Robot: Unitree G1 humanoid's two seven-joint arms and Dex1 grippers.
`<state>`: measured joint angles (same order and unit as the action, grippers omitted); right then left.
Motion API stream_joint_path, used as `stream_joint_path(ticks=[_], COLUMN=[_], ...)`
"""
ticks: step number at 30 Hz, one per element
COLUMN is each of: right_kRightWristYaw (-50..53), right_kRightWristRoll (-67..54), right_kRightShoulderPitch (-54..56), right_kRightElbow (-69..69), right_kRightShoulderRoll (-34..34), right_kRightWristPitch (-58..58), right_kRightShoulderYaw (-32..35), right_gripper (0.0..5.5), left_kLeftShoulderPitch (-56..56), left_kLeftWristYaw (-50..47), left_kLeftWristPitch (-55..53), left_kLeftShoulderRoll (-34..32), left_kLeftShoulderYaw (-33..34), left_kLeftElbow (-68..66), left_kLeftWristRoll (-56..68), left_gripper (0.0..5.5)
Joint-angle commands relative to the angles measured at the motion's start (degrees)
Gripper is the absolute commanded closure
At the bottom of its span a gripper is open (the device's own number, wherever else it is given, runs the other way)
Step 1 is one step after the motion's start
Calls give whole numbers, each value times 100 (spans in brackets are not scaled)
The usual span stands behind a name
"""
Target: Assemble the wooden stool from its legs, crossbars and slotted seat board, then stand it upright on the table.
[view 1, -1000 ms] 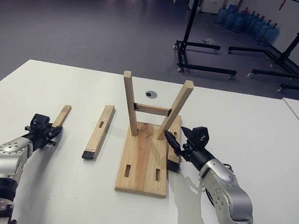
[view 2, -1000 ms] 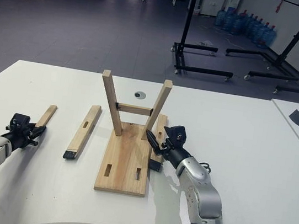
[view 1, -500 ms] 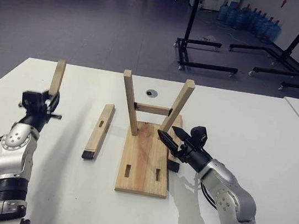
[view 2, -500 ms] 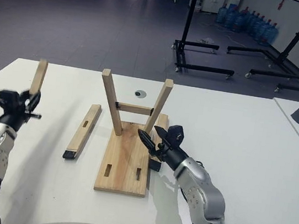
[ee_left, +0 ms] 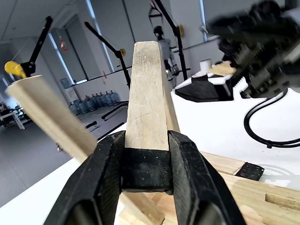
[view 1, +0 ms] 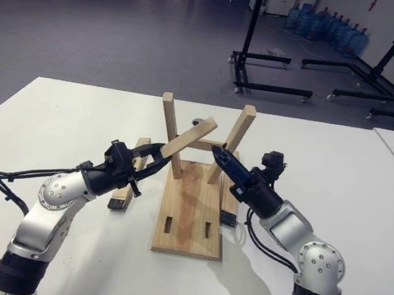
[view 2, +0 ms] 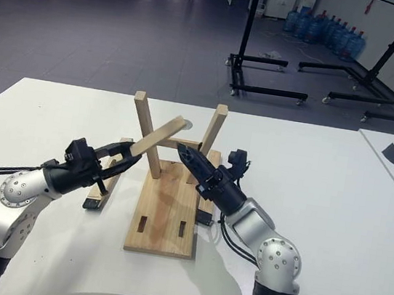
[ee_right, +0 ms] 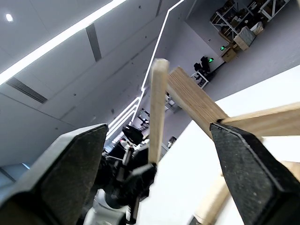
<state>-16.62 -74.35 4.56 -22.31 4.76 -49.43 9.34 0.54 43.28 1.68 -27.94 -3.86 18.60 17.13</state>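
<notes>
The slotted seat board is lying flat, two slots showing near its close end. Two legs are standing up from its far end, splaying apart toward the top, with a crossbar joining them. A short bar is hanging tilted in front of them (the left gripper is clamping its lower end). A slotted piece is lying left of the board, and a dark-tipped piece is lying just beside its right edge
</notes>
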Motion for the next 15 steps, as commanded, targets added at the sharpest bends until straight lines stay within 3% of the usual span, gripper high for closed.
stream_joint_path(ticks=[1,4,6,15], right_kRightWristYaw=[371,597,682,796], right_kRightWristRoll=[-304,-104,-43,-121], right_kRightShoulderPitch=[178,276,319,347], right_kRightElbow=[53,156,189,235], right_kRightShoulderRoll=[-131,-221,-249,-292], right_kRightWristPitch=[53,186,275,456], right_kRightShoulderYaw=[-71,-207,-250,-312], right_gripper=[150,150,178,347], left_kLeftShoulderPitch=[121,128,120,174], left_kLeftWristYaw=[96,150,158,52], left_kLeftWristPitch=[212,309,358,380], left_kLeftShoulderRoll=[-44,-105,-109,-9], left_kLeftShoulderYaw=[-209,-303,-326,-351], left_kLeftElbow=[-64,-81,-100,-179], left_kLeftWristRoll=[-311,-492,-577,-724], left_gripper=[420,420,420,420])
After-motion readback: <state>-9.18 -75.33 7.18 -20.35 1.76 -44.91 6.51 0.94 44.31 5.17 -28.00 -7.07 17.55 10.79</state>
